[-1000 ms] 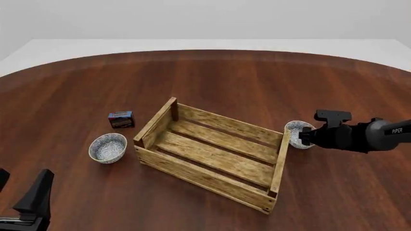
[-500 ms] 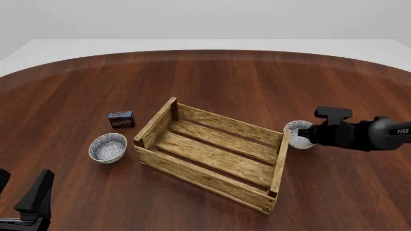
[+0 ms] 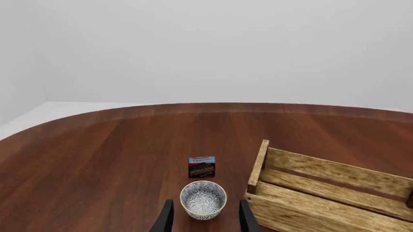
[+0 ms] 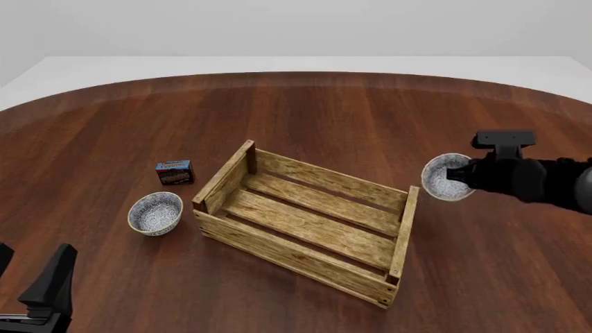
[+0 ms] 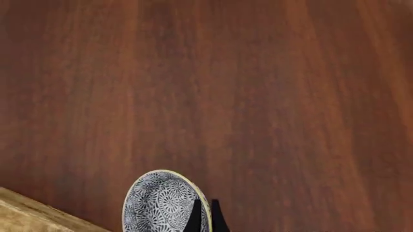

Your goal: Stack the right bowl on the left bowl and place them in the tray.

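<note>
Right bowl (image 4: 446, 177) rim pinched in right pincer (image 4: 459, 175) (tilted), beside tray (image 4: 277, 252)

Big slatted wooden crate (image 4: 310, 225) sits mid-table, blocking the straight path between the sides; small dark blue-red box (image 4: 174, 171) crowds the left patterned bowl (image 4: 155, 212).

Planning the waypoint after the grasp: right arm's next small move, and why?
Probably lift it higher and slightly back on the right side. The right pincer is shut on the right bowl's rim, the bowl tilted and apparently off the table; the left bowl sits empty beyond the tray.
</note>
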Motion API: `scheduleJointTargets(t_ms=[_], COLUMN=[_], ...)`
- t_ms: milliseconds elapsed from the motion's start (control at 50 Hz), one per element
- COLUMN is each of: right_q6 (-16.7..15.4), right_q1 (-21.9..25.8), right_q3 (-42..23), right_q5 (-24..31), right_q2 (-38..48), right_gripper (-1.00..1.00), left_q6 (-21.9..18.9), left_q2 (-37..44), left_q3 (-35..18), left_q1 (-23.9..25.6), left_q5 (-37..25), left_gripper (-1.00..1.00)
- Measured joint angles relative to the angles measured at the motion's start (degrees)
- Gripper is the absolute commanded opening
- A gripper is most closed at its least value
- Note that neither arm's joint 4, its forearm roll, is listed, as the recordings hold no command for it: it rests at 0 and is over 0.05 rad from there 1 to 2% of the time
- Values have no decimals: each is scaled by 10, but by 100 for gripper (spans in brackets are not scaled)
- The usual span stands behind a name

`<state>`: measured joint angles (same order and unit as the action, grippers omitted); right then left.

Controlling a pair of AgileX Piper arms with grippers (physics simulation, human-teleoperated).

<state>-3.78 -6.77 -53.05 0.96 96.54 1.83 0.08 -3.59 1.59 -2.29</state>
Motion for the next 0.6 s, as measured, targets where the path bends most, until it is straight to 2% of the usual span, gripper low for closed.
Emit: scheduleJointTargets(t_ms=[200, 600], right_q6=[-12, -1], right_q1=[-3, 19], right_q3=[-3, 0], right_q5=[25, 60], right_q2=[-53, -144], right_gripper=[-100, -100], left_q6=[1, 6], left_q2=[0, -1], left_q3=[-2, -11], left_q1=[1, 10], left_q5=[-1, -1], left_gripper=[100, 100])
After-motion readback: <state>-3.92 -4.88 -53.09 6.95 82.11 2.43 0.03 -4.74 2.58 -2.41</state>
